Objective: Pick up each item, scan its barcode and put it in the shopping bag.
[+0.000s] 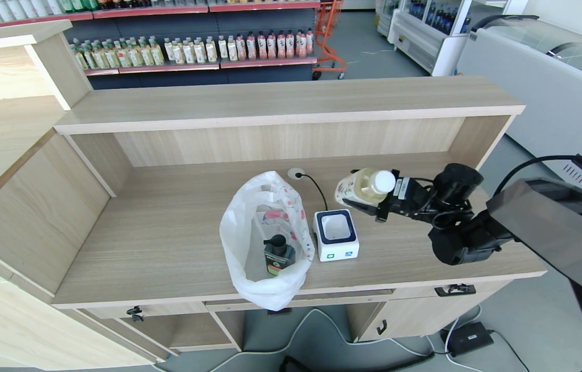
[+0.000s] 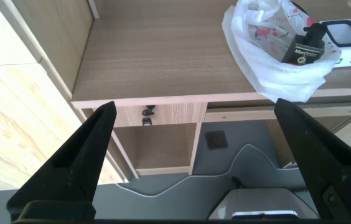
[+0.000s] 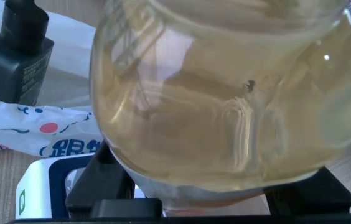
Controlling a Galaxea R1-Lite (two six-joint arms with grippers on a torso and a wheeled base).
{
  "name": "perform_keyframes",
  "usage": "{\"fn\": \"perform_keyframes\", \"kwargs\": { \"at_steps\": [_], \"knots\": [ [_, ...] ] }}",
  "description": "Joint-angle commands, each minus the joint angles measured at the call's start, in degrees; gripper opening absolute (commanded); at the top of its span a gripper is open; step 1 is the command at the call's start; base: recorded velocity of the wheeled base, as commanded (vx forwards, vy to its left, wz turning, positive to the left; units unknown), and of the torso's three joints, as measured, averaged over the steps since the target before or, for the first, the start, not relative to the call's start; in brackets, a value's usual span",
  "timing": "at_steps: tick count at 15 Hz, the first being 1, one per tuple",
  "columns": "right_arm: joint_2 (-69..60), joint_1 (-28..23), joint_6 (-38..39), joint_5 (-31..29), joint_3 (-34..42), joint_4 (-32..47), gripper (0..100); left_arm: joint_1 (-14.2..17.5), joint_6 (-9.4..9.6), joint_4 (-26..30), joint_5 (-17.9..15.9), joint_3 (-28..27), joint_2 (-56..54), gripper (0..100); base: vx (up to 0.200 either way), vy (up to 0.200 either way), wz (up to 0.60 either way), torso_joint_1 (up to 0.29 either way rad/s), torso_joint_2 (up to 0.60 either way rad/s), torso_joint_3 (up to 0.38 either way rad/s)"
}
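Head view: the right end effector (image 1: 379, 199) grips a pale yellow bottle (image 1: 359, 188) above the counter (image 1: 167, 232), near the scanner (image 1: 336, 235); left wrist view: the left end effector (image 2: 195, 109) has its fingers spread wide.

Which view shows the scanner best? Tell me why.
Head view: the scanner sits whole on the counter beside the shopping bag. Left wrist view shows it far off, partly behind the bag; right wrist view, just a corner under the held bottle.

A pale wooden counter (image 1: 167, 227) stood on a grey floor (image 1: 373, 57), with shelves (image 1: 167, 67) of bottles (image 1: 192, 50), an orange cart (image 1: 330, 49) and white freezers (image 1: 528, 72) behind it.
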Motion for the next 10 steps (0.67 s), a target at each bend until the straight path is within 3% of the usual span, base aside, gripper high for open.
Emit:
{"fn": "perform_keyframes", "kwargs": {
  "at_steps": [1,2,4,5,8,10],
  "knots": [
    [-13.67,-5.40,10.91,-4.42,12.72,-3.31,0,0.00,-0.01,-0.01,0.01,0.01,-0.02,100,0.000,0.000,0.00,0.000,0.00,0.000],
    [-18.77,-6.54,17.41,-9.25,18.61,-3.84,0,0.00,-0.01,-0.01,0.01,0.01,-0.02,100,0.000,0.000,0.00,0.000,0.00,0.000],
    [-29.93,-7.42,32.71,-24.72,29.24,-3.05,0,0.00,-0.01,-0.01,0.01,0.01,-0.02,100,0.000,0.000,0.00,0.000,0.00,0.000],
    [-33.27,-8.13,36.92,-26.92,31.97,-0.94,0,0.00,-0.01,-0.01,0.01,0.01,-0.02,100,0.000,0.000,0.00,0.000,0.00,0.000],
    [-39.34,-13.93,38.51,-28.06,36.45,8.82,0,0.00,-0.01,-0.01,0.01,0.01,-0.02,100,0.000,0.000,0.00,0.000,0.00,0.000],
    [-41.36,-14.98,42.29,-29.64,37.51,10.49,0,0.00,-0.01,-0.01,0.01,0.01,-0.02,100,0.000,0.000,0.00,0.000,0.00,0.000]
  ]
}}
